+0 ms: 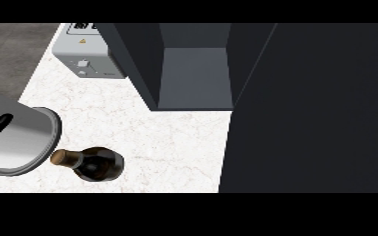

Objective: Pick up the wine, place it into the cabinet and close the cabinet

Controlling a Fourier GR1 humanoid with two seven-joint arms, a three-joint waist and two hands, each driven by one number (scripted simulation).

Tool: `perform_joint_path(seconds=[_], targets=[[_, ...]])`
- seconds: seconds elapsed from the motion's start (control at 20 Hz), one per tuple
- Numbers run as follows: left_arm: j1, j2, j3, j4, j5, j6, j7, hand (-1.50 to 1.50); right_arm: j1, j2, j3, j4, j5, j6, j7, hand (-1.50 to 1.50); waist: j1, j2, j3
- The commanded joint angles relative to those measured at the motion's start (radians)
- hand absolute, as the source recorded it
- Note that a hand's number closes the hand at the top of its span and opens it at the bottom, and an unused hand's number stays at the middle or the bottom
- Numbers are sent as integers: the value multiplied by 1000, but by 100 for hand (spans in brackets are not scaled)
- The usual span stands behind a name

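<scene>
The wine bottle [94, 163] is dark with a brown cork top and stands on the white marble counter [148, 125] at the lower left. Straight ahead, the dark cabinet [196, 75] is open and its grey inner shelf shows nothing on it. Its door [299, 115] is swung out and fills the right side of the view. A grey, rounded object with a rim stands at the left edge, just left of the bottle. My left hand [4, 120] is out of view. My right hand is out of view.
A grey toaster [85, 55] stands at the back left, beside the cabinet's left wall. Left of it the counter ends and a dark grey surface [22, 50] begins. The open door blocks sight of the counter on the right.
</scene>
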Motion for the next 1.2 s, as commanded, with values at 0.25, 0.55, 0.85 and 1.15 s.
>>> perform_joint_path(seconds=[0.25, 0.55, 0.85, 1.15], targets=[[-12, -66, -24, 148, -143, -80, -68, -150, -73, -23, 4, -161, -37, -45, 166, -150, -1, -1, -1], [10, -83, -34, 209, -214, -150, -99, -150, -86, -40, -75, -128, -95, -22, 140, -150, 2, 0, 0], [-13, -127, -59, 402, -366, -254, -234, -150, -112, -26, -39, -151, -50, -53, 169, -150, -5, 0, -1], [-6, -164, -70, 475, -449, -289, -296, -150, -131, -29, -47, -97, -65, -39, 156, -150, 2, 1, 0]])
